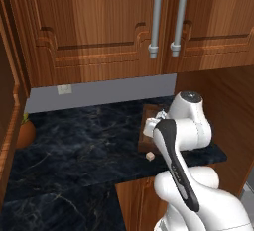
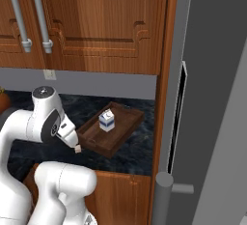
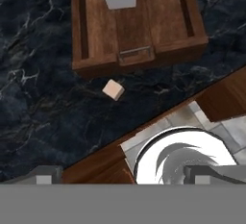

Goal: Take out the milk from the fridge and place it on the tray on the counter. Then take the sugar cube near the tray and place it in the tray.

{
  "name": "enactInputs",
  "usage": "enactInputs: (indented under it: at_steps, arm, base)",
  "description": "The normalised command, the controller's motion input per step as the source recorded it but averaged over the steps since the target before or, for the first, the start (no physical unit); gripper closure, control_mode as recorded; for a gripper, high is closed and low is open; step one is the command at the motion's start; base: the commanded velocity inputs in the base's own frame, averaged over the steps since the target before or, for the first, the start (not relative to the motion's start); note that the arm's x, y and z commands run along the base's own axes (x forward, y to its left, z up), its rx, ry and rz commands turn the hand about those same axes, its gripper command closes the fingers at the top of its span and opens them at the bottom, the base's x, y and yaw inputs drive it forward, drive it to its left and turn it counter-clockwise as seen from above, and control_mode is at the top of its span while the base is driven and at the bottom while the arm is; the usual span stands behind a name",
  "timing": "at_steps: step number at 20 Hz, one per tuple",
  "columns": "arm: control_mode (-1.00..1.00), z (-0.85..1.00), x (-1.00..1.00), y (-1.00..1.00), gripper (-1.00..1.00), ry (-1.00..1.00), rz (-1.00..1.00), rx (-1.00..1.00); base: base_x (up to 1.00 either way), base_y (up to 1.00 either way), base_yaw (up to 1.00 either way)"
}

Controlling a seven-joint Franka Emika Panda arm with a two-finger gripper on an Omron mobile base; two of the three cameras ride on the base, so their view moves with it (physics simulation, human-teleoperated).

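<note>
The tray (image 2: 112, 133) lies at frame centre on the counter (image 2: 135, 152), angled toward the upper right. The milk (image 2: 106, 120) stands upright inside the tray. The sugar cube (image 2: 77, 148) rests on the counter just beside the tray's lower-left end, at the edge of the arm (image 2: 46, 118). The fridge (image 2: 212, 103) occupies the right side, its handle (image 2: 161, 197) at lower centre-right. Wooden cabinets (image 2: 101, 26) span the top.

Brown wooden upper cabinets (image 1: 99, 31) with raised panel doors, two vertical grey bar handles (image 1: 156, 17) side by side. Grey backsplash wall (image 1: 99, 93) below them with a small pale outlet plate (image 1: 64, 89). Orange-brown rounded pot-like item (image 1: 26, 133) at far left, partly cut off. Brown lower cabinet fronts (image 2: 125, 195). Grey tiled floor (image 3: 202, 122) past the cabinet edge.
</note>
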Motion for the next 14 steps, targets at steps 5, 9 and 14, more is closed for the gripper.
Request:
enactInputs:
  at_steps: [5,9,14]
  arm:
    - [-1.0,-0.33,0.11,0.12,-1.0,0.0,0.0,0.0]
    - [-1.0,-0.41,0.2,0.0,-1.0,0.0,0.0,-0.02]
    - [-1.0,-0.48,0.2,0.0,-1.0,0.0,0.0,-0.05]
  base:
    - [0.0,0.0,0.0]
    - [0.0,0.0,0.0]
    - [0.0,0.0,0.0]
